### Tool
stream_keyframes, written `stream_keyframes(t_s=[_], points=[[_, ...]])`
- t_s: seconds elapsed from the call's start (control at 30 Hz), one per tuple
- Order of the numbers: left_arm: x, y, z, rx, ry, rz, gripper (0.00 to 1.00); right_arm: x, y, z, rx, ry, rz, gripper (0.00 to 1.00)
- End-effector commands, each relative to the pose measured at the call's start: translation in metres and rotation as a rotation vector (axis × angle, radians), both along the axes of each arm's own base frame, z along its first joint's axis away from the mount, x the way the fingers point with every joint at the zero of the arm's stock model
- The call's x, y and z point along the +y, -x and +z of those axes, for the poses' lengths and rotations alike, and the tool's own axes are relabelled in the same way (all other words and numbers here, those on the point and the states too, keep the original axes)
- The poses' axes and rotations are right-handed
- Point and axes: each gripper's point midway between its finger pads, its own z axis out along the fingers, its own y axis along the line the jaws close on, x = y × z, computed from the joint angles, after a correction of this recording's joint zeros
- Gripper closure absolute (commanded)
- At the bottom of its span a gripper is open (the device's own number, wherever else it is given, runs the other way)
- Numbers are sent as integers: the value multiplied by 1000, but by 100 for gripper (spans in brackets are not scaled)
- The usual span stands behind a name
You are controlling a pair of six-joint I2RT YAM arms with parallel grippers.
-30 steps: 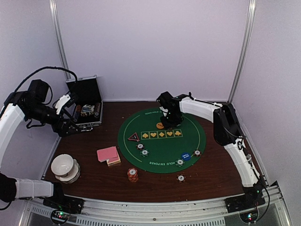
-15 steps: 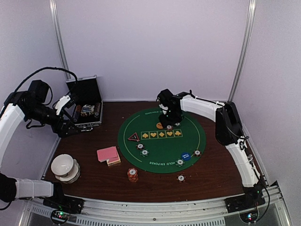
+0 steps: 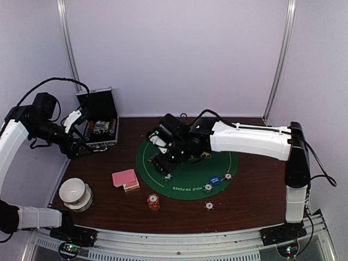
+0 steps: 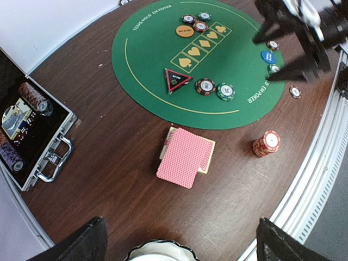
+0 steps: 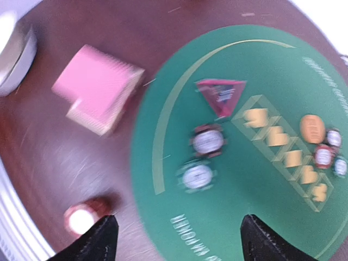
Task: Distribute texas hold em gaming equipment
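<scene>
1. Risk, right side: right gripper (image 3: 162, 159) hangs over the left part of the green mat (image 4: 152, 43), fingers spread with nothing between them (the right wrist view is smeared, so fine detail is lost). Under that area lie two striped chips (image 4: 205, 86) side by side, with the triangular marker (image 4: 178, 80) just beside them. My judgement: a descent with the fingers this wide could catch both chips at once, or shove the marker, rather than isolate one.
2. Risk, cards: pink-backed cards (image 4: 185, 157) lie on the bare table (image 4: 109, 163) just off the mat's edge. The pile is skewed, top cards offset from the lower ones. A sideways pinch would likely fan it further or lift several cards.
3. Risk, stack: red chip stack (image 4: 266, 143) stands upright near the table's front edge, apart from the cards. A glancing finger could topple it and send chips rolling off the front.
4. Idle side: left gripper (image 4: 179, 222) is released as well, carrying nothing, held high near the case. I see little hazard there.
5. Laid out on the mat: orange disc (image 4: 185, 31) at the far side with three chips just beside it. The blue disc (image 4: 267, 56) is at the near rim between two chips. A lone chip (image 4: 295, 92) lies off the mat.
6. Containers: black case (image 4: 54, 136) stands open and holds rolls of chips (image 4: 33, 97) at either end, plus something printed between them that I cannot identify. For the white bowl (image 3: 73, 191) I cannot tell the contents.
</scene>
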Motion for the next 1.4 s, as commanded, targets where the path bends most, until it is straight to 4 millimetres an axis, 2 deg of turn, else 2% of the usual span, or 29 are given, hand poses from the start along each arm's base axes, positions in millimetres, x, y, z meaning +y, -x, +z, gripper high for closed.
stream_keyframes(t_s=[0.0, 0.07, 0.17, 0.57, 1.1, 1.37], points=[[-3, -1, 12, -45, 10, -20, 3, 18, 62, -41, 72, 86, 142, 17], [-3, 0, 13, -47, 12, -21, 3, 28, 86, -51, 94, 102, 205, 14], [-4, 0, 13, -46, 14, -20, 3, 35, 101, -66, 108, 137, 247, 12], [-3, 5, 17, -59, 6, -23, 2, 61, 114, -91, 163, 172, 328, 15], [-3, 4, 17, -59, 7, -25, 3, 62, 115, -102, 182, 193, 333, 39], [-2, 4, 18, -66, 2, -25, 2, 61, 117, -105, 198, 204, 340, 41]])
